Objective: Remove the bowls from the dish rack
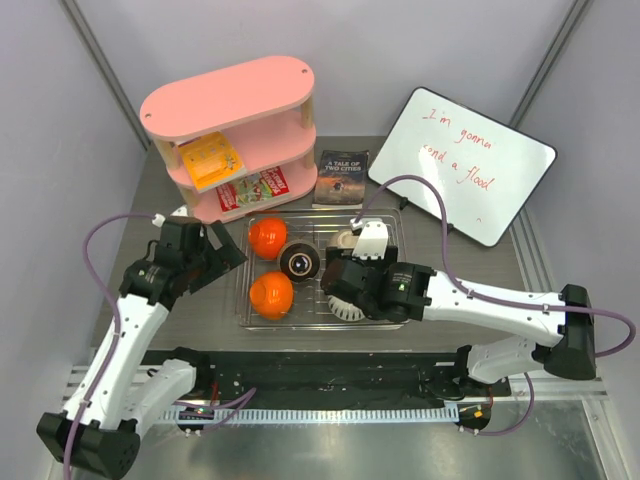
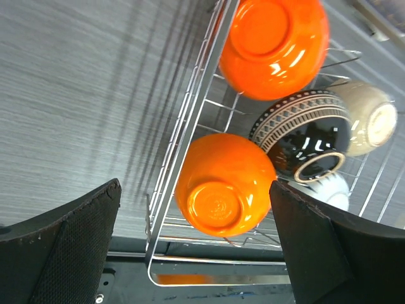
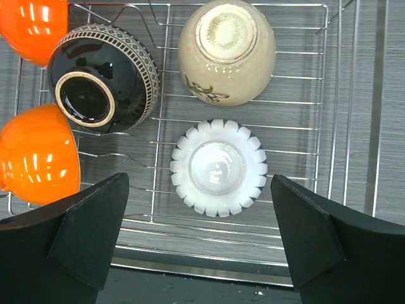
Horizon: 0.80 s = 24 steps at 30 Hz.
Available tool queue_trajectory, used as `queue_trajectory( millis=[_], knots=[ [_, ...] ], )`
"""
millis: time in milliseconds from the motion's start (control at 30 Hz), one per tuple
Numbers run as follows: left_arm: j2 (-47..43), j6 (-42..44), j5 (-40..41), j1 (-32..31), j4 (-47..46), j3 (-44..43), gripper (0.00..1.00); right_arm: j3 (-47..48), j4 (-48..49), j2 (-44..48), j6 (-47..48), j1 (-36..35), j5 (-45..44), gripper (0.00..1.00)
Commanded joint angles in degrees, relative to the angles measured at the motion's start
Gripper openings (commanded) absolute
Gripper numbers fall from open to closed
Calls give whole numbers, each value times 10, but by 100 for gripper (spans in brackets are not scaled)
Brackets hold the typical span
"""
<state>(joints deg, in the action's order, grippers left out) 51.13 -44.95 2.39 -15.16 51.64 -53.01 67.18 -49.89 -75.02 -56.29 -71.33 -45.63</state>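
Right tool (image 3: 199, 190), spread wide, is hovering over the white ribbed upturned bowl (image 3: 218, 168). Left tool (image 2: 193, 199), also wide, is hovering beside the nearer glossy orange bowl (image 2: 221, 187). Should be descending centred, straddling the walls.

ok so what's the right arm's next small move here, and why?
Probably lower the right gripper straight down over the white ribbed round bowl. In the right wrist view it sits upside down in the silver wire dish rack, roughly centred between the open fingers, clear of the beige glazed bowl and the dark patterned bowl; nothing is gripped yet.
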Motion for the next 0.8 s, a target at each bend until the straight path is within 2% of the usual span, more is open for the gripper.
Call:
queue_trajectory(
  millis=[0,100,267,333,467,533,600,700,733,767],
  knots=[
    [-46,-1,10,-2,-32,-10,100,31,34,-8,-2,-1,12,100],
    [-70,-2,12,-2,-39,-9,100,54,29,-23,1,-20,9,100],
    [-60,4,-11,-4,-25,-23,100,71,24,-29,0,-32,14,100],
    [-62,4,-13,-4,-30,-24,100,104,25,-30,35,-32,16,100],
    [-18,12,-9,-4,-22,-78,100,226,2,-64,132,-17,-1,100],
    [10,7,-52,-4,-15,-117,100,301,-32,-91,152,9,0,100],
    [35,-17,-55,-17,-16,-130,100,340,-53,-98,141,24,7,100],
    [68,-28,-38,-48,-22,-169,100,328,-43,-100,120,30,33,100],
    [82,-23,-28,-60,2,-188,100,321,-43,-101,116,29,44,100],
    [93,-21,18,-72,21,-209,100,313,-44,-103,105,29,61,100]
  ],
)
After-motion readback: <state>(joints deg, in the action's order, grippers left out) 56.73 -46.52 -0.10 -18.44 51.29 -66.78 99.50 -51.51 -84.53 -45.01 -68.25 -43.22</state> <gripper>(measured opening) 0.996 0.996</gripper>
